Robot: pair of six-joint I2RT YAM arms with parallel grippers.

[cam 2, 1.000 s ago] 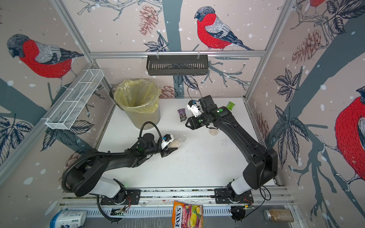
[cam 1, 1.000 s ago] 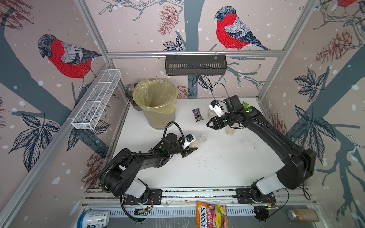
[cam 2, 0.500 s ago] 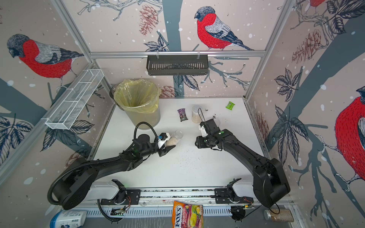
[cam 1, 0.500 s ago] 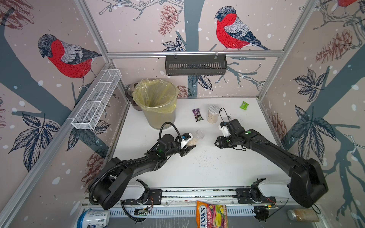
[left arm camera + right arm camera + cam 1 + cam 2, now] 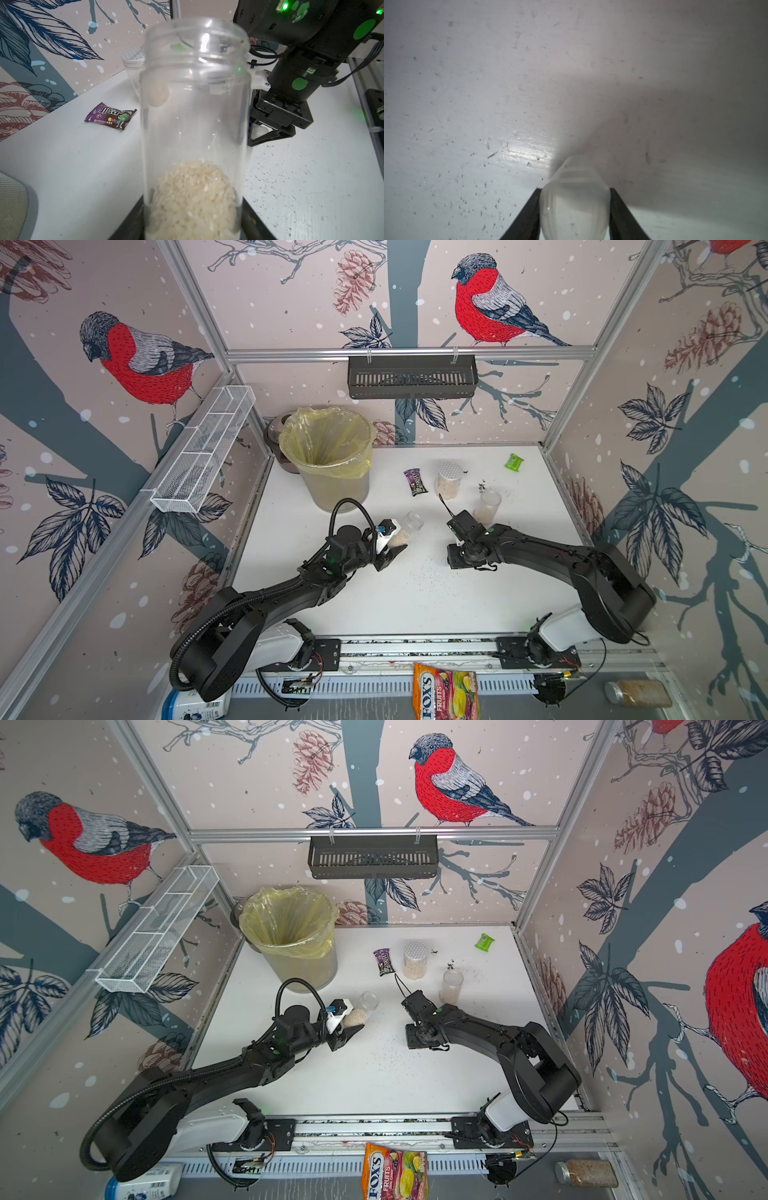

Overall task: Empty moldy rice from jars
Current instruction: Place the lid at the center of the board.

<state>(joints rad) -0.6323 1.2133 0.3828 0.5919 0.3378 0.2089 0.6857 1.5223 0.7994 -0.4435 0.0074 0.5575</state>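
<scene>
**1. Surface and room.** The white rectangular surface [image 5: 415, 605] is enclosed on three sides by wallpaper panels printed with red-breasted birds [image 5: 486, 306]. A black slotted basket [image 5: 411, 377] hangs from the rear rail. A white mesh shelf [image 5: 203, 448] is fixed to the wall on my left. A purple candy packet [image 5: 415, 482] and a green wrapper [image 5: 514, 462] lie toward the rear. Loose grains and dark specks [image 5: 428, 574] are scattered between my two hands.

**2. Containers.** A translucent round bin lined with a yellow bag [image 5: 328, 456] stands at the rear left.

My left hand [image 5: 392, 549] is clamped on the open slim clear jar [image 5: 405, 531], which is tilted with its mouth pointing away from me. Pale moldy rice [image 5: 193, 199] sits in its base, next to my fingers.

A wide clear jar with a dotted silver lid [image 5: 449, 479] stands upright just beside the purple packet, with rice in its lower part. An upright slim clear jar [image 5: 488, 508] stands to its right and nearer to me, also partly filled.

My right hand [image 5: 457, 562] points down at the surface and pinches a clear round lid [image 5: 574, 199] between its two fingers.

**3. Change.** One second ago my right hand was raised at the rear, in front of the wide jar. It is now low over mid-surface. My left hand has barely moved, and its grip on the jar is unchanged.
</scene>
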